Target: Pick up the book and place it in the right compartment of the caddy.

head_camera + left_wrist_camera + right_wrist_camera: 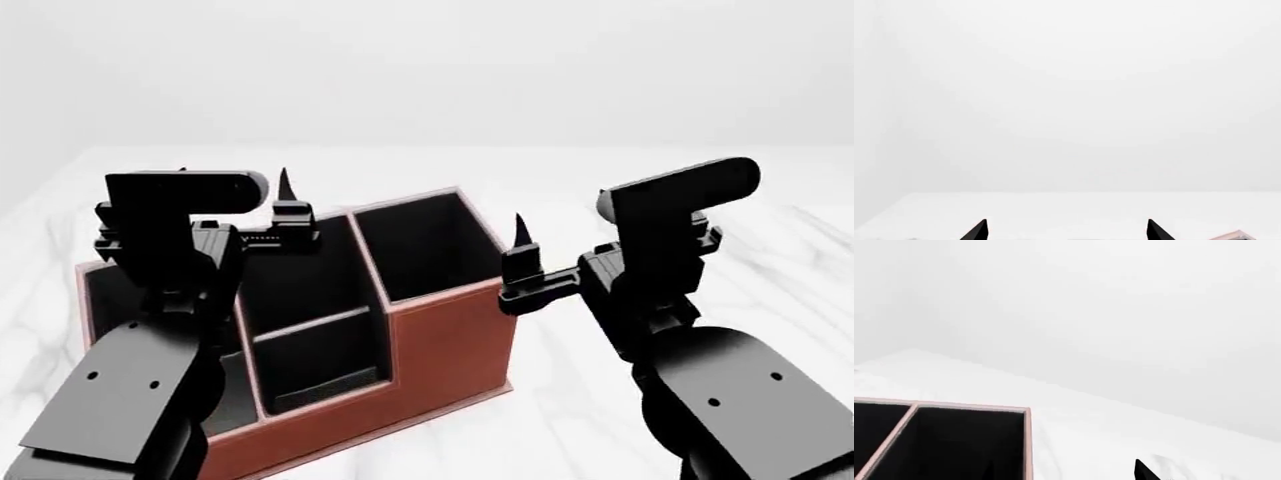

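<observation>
Left fingers [977,231] spread wide, empty, above the caddy [447,340]. Right compartment [416,248] lies between the two sets of fingers, nearer the right set. Right fingers [1144,472]: both tips show, spread wide. Book in no view, not between either fingers. Likely best: locate it first, then approach wide, square to its thin edge.
</observation>
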### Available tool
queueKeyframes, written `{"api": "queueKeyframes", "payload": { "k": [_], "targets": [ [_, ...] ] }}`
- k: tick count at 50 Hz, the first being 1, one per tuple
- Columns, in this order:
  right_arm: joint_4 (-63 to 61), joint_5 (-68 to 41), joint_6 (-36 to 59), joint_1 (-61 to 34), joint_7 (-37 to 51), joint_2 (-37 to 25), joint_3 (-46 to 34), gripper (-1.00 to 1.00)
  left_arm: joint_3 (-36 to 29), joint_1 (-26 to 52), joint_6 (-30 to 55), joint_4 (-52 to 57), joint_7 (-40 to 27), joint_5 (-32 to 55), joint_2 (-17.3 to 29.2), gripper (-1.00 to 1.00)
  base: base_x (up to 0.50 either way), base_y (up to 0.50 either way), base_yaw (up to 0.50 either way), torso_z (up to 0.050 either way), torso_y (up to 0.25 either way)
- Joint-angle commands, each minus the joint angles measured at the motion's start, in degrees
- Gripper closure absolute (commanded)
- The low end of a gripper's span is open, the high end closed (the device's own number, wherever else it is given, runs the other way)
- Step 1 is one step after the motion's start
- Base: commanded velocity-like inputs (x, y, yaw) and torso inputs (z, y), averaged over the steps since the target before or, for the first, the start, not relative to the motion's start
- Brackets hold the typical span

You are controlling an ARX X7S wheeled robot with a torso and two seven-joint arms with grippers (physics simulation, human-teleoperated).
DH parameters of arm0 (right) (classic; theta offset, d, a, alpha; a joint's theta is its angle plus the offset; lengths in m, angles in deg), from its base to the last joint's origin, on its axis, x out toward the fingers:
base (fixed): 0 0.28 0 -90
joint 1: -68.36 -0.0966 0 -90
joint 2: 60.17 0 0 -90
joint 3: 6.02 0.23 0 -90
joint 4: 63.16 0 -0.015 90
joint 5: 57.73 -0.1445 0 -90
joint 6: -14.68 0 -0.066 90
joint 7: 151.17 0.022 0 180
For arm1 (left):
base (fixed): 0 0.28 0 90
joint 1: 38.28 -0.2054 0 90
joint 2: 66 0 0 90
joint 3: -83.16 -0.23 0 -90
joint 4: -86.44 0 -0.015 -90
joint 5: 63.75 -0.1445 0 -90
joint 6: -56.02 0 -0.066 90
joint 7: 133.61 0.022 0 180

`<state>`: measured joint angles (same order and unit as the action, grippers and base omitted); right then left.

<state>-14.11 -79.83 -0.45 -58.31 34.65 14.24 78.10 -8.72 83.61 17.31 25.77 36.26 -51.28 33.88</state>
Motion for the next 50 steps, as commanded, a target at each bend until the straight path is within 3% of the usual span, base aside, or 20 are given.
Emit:
{"api": "queueKeyframes", "payload": {
  "k": [1, 3, 5, 6, 8, 11, 15, 16, 20, 29, 50],
  "targets": [
    [-3.36, -12.87, 15.06, -7.34, -1.5, -2.02, 2.81, -1.0, 0.02, 0.38, 0.56, 0.36, -0.31, 0.61, 0.32, -1.0, 0.0, 0.0, 0.0, 0.0, 0.0],
    [-3.02, -22.11, 15.08, -9.46, -0.26, -6.4, 1.79, -1.0, 0.0, 0.44, 0.81, 0.67, -0.38, 0.73, 0.39, -1.0, 0.0, 0.0, 0.0, 0.0, 0.0],
    [5.37, -39.3, 15.03, -14.7, 16.93, -12.45, 1.89, -1.0, 0.03, 0.59, 1.11, 0.92, -0.48, 0.87, 0.44, -1.0, 0.0, 0.0, 0.0, 0.0, 0.0],
    [6.05, -47.9, 14.83, -15.98, 21.02, -13.55, 1.05, -1.0, 0.03, 0.63, 1.2, 0.97, -0.51, 0.94, 0.44, -1.0, 0.0, 0.0, 0.0, 0.0, 0.0],
    [6.27, -61.72, 14.0, -16.75, 21.38, -14.68, 0.05, -1.0, -0.04, 0.65, 1.19, 0.99, -0.58, 0.97, 0.5, -1.0, 0.0, 0.0, 0.0, 0.0, 0.0],
    [7.1, -68.9, 13.74, -19.01, 20.0, -16.72, -2.0, -1.0, -0.4, 0.84, 1.21, 0.89, -0.68, 0.96, 0.56, -1.0, 0.0, 0.0, 0.0, 0.0, 0.0],
    [8.28, -71.32, 12.86, -20.07, 20.04, -17.84, -4.09, -1.0, -0.47, 0.91, 1.28, 0.95, -0.8, 1.13, 0.62, -1.0, 0.0, 0.0, 0.0, 0.0, 0.0],
    [5.23, -73.49, 14.14, -19.66, 13.52, -18.69, -5.2, -1.0, -0.52, 0.91, 1.18, 0.92, -0.84, 1.11, 0.65, -1.0, 0.0, 0.0, 0.0, 0.0, 0.0],
    [3.54, -74.63, 13.14, -19.11, 8.26, -19.3, -6.38, -1.0, -0.56, 0.9, 1.03, 0.7, -0.96, 1.2, 0.72, -1.0, 0.0, 0.0, 0.0, 0.0, 0.0],
    [3.47, -83.87, 11.75, -21.08, 8.17, -21.01, -12.75, -1.0, -0.7, 0.72, 0.59, 0.33, -1.15, 1.44, 0.94, -1.0, 0.0, 0.0, 0.0, 0.0, 0.0],
    [3.53, -83.1, 9.81, -21.7, 7.44, -22.0, -17.01, -1.0, -0.89, 0.64, 0.42, 0.31, -1.72, 2.17, 1.46, -1.0, 0.0, 0.0, 0.0, 0.0, 0.0]
  ]
}}
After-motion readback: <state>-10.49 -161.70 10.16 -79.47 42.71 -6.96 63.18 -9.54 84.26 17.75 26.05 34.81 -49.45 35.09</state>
